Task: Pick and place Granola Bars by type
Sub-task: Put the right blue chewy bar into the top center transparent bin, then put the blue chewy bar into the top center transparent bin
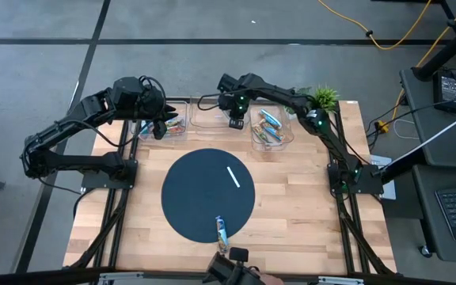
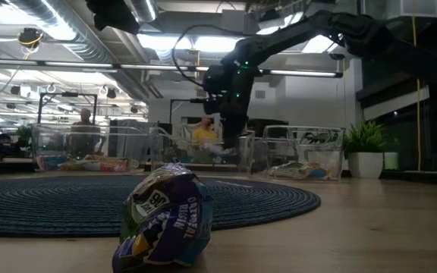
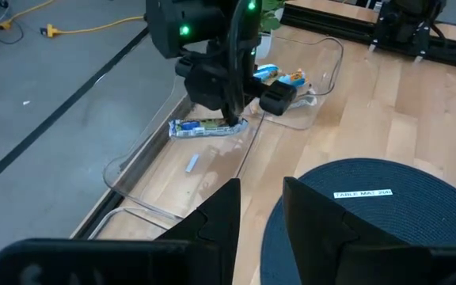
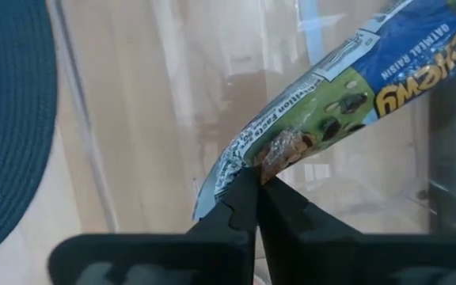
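Note:
My right gripper reaches down into the middle clear tray, shut on a blue-green wrapped bar, which also shows in the left wrist view. My left gripper is open and holds nothing; it hovers above the left tray, which holds red-orange bars. The right tray holds several blue and silvery bars. One blue bar lies on the near edge of the dark round mat; it fills the low view's foreground. My right gripper pinches the bar by one crimped end of its wrapper between its two fingertips, coming from above and pointing down. The bar stretches away from the fingers about level, low inside the middle tray. I cannot tell if it rests on the tray floor.
A thin white strip lies on the mat. A small potted plant stands at the table's far right corner. Three clear trays line the far edge. Bare wood lies to the left and right of the mat. People sit in the room beyond.

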`<state>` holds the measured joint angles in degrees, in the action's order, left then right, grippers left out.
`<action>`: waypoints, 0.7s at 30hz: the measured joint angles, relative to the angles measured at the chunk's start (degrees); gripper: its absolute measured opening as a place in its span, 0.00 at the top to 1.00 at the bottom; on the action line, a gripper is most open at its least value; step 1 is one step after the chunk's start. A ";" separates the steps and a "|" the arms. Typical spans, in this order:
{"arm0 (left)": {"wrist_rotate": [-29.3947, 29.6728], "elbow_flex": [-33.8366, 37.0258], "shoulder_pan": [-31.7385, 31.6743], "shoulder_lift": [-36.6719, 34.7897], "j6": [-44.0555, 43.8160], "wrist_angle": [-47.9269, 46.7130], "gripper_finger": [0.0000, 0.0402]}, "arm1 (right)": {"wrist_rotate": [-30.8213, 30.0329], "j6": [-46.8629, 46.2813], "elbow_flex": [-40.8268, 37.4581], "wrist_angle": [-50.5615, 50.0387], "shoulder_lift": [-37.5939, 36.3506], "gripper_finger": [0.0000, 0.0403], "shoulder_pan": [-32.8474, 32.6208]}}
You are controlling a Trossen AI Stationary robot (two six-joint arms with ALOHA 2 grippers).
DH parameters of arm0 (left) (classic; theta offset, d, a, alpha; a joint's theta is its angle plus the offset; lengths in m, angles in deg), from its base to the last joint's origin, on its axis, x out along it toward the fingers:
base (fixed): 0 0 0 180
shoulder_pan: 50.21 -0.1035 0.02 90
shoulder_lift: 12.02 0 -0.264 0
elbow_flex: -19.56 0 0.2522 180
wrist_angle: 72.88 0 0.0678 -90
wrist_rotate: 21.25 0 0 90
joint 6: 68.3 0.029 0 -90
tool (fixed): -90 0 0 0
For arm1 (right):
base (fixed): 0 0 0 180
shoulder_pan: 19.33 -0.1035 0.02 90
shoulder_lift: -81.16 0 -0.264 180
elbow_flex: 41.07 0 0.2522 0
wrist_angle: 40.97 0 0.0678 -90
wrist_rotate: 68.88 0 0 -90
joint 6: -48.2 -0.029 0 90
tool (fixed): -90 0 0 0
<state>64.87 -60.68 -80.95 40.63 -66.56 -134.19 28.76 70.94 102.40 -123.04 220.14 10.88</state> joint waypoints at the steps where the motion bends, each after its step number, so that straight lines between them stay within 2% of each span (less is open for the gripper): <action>1: 0.00 0.00 0.02 0.00 0.04 0.00 0.78 | 0.00 -0.03 0.00 -0.01 0.26 0.96 0.00; 13: 0.00 -0.02 0.02 0.00 0.50 0.00 0.77 | 0.02 -1.18 0.00 0.06 1.36 0.94 0.00; 21: 0.00 -0.01 0.02 0.00 0.52 -0.02 0.77 | 0.00 -3.05 0.00 -0.04 1.19 0.81 -0.15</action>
<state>64.87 -60.69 -80.93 40.63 -66.03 -134.21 28.76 67.89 102.40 -123.08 221.33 10.73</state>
